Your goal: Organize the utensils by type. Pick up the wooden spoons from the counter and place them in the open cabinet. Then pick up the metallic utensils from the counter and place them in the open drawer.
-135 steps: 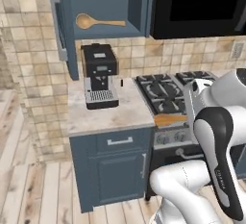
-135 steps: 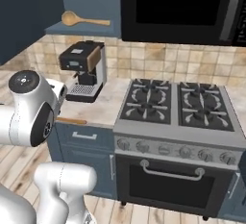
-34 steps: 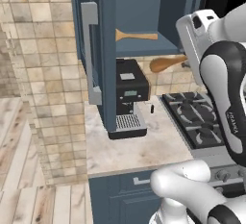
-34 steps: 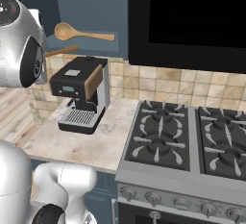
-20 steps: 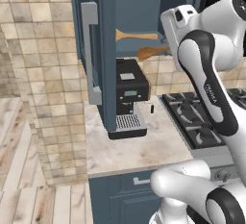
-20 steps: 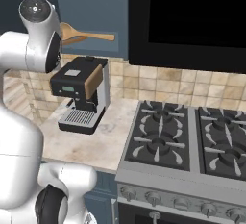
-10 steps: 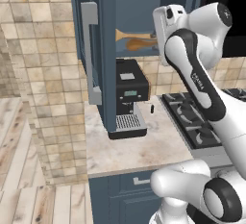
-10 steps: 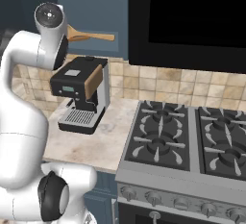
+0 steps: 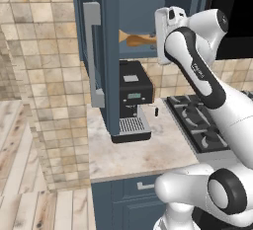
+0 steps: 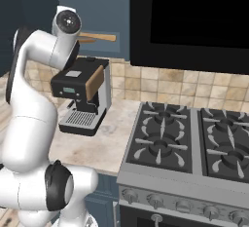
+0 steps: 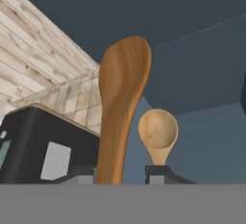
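Wooden spoon (image 11: 120,107): smooth brown, oval bowl toward twelve o'clock, handle clamped in my gripper (image 11: 120,174); paler spoon (image 11: 158,132) behind, inside cabinet (image 11: 202,74).

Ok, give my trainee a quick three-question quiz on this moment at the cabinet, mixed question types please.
1. True or false: the hand grips a wooden spoon.
2. What already lies in the cabinet? A) a fork B) a second wooden spoon C) a cup
3. Fill in: the black appliance on the counter below the cabinet is a ____ machine.

Key: 1 true; 2 B; 3 coffee.
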Motion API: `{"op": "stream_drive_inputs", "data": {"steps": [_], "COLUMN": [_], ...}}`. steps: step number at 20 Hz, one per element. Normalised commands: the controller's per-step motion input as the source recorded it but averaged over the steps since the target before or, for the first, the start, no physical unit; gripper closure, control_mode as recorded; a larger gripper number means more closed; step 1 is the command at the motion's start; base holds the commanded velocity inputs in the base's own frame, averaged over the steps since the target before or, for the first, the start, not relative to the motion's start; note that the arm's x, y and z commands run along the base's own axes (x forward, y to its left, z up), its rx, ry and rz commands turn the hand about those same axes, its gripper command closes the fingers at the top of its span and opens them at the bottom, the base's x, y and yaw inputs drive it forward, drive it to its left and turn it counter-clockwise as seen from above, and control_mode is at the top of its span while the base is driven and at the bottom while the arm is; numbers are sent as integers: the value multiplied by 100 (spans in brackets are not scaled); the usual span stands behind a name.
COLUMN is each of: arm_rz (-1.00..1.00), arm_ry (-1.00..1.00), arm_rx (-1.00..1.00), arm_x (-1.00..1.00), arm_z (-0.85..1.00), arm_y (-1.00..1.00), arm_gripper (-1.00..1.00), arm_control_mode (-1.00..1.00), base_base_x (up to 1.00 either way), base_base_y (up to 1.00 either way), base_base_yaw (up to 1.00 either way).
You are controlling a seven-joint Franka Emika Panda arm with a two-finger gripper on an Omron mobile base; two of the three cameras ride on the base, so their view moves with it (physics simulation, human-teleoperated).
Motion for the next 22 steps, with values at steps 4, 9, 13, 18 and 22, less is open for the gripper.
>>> {"op": "stream_drive_inputs", "data": {"steps": [4, 9, 13, 18, 22], "arm_rz": [7, 11, 7, 0, 0], "arm_ry": [0, 0, 0, 0, 1], "arm_rx": [0, -1, -5, -5, -3], "arm_x": [40, 40, 38, 40, 32], "arm_z": [-11, -1, -1, -2, -4], "arm_y": [8, 3, 3, 3, 9], "arm_gripper": [100, 100, 100, 100, 100], "arm_control_mode": [-100, -100, -100, -100, -100], "base_base_x": [0, 0, 0, 0, 0], "base_base_y": [0, 0, 0, 0, 0], "base_base_yaw": [0, 0, 0, 0, 0]}}
